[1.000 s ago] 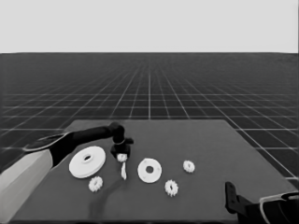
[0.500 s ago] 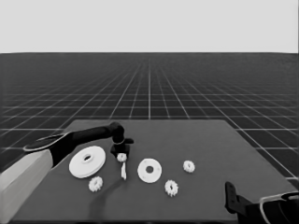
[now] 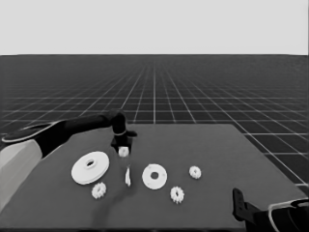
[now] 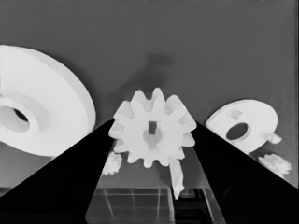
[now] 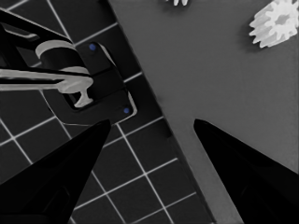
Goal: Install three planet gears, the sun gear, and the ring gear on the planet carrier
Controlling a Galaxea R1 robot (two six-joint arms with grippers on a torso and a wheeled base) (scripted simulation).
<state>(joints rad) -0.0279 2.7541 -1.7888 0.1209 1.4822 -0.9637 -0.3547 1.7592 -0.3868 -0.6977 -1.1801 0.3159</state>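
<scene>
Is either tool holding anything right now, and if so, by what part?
The left tool holds a small toothed gear, its fingers pinching the toothed rim on opposite sides, above the table. The right tool holds nothing; it waits at the table's corner.

Left arm (image 3: 72, 128) black near its tip, pale grey farther back, long pointed black fingers (image 4: 60, 182)

Dark table (image 3: 212, 145): larger round part (image 3: 90, 167), smaller round part (image 3: 154, 176), three gears, thin white piece (image 3: 127, 177).

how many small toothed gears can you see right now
4: one gripped by the left gripper as held gear, one near the larger round part at, two right of the smaller round part.
</scene>
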